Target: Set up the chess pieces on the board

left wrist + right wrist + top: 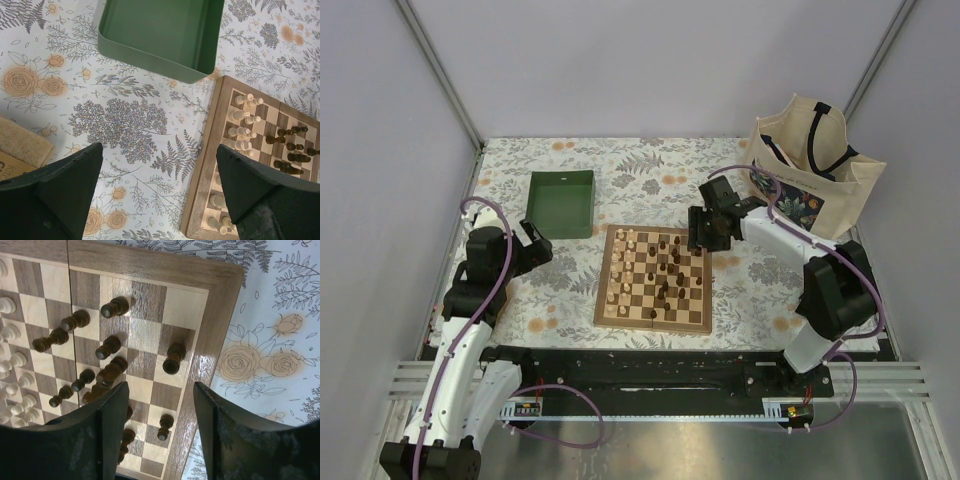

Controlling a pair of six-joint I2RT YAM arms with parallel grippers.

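Already ranked in two neat files along the left side of the board (651,322), the pale chess pieces (242,131), seemingly in their home rows. Scattered over the middle and right squares, the dark chess pieces (111,346); looks like the work left to do. Mid-table on the floral cloth (760,280), that board, within reach of both arms. Poised above its far right corner, the right gripper (159,390), fingers spread wide and holding nothing, presumably lining up on a dark man near that edge. Parked left of the board over the cloth, the left gripper (160,155), likewise wide apart and empty, probably keeping clear. Farther out, a green tray (560,203) and a tote bag (815,165).
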